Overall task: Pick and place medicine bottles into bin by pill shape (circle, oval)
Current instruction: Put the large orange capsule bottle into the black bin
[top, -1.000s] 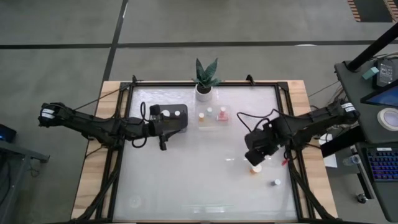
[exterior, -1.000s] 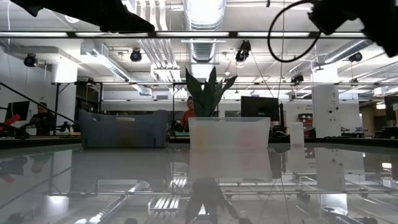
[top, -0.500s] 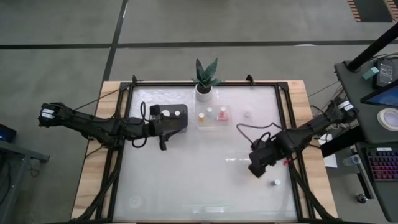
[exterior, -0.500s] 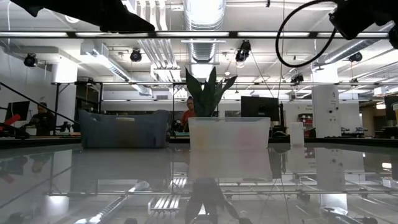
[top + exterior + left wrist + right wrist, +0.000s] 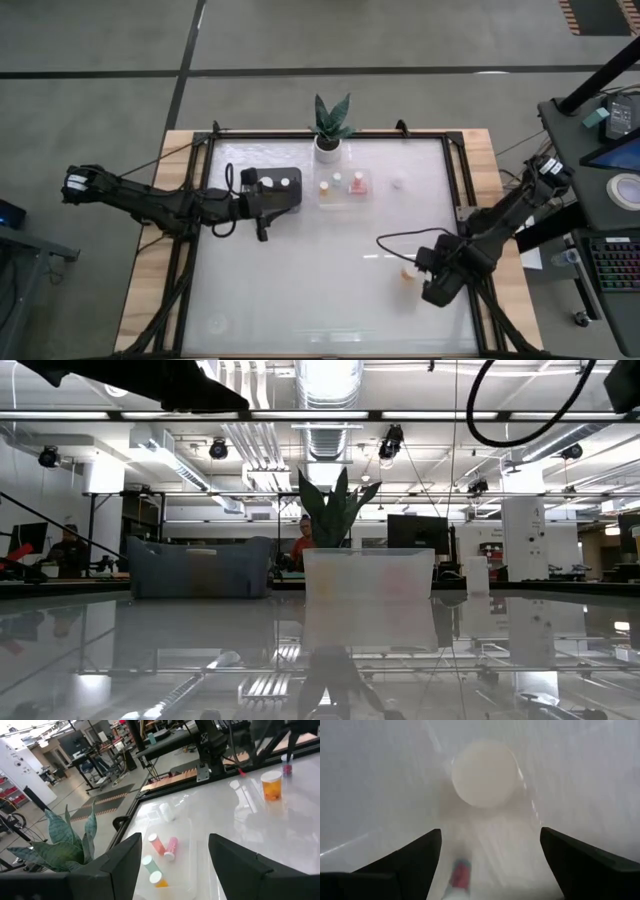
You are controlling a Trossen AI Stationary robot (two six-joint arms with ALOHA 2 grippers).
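My right gripper [image 5: 438,288] hangs open at the table's near right, pointing down over a medicine bottle whose round white cap [image 5: 484,774] shows ahead of its fingers; it touches nothing. An amber bottle [image 5: 407,275] stands just left of it. My left gripper [image 5: 175,839] waits open beside the dark bin [image 5: 275,183], which holds two white-capped bottles. The clear bin [image 5: 345,188] holds several bottles [image 5: 171,848]. One pale bottle [image 5: 397,183] stands on the table right of the clear bin.
A potted plant [image 5: 330,125] stands at the far edge behind the bins. The black table frame [image 5: 458,180] runs along the right side, close to my right arm. A cable [image 5: 395,240] loops over the table by my right arm.
My right gripper has gone toward the table's near edge and a little toward its right edge. It has left the spot over the amber bottle, which now stands uncovered, and covers the white-capped bottle in the high view.
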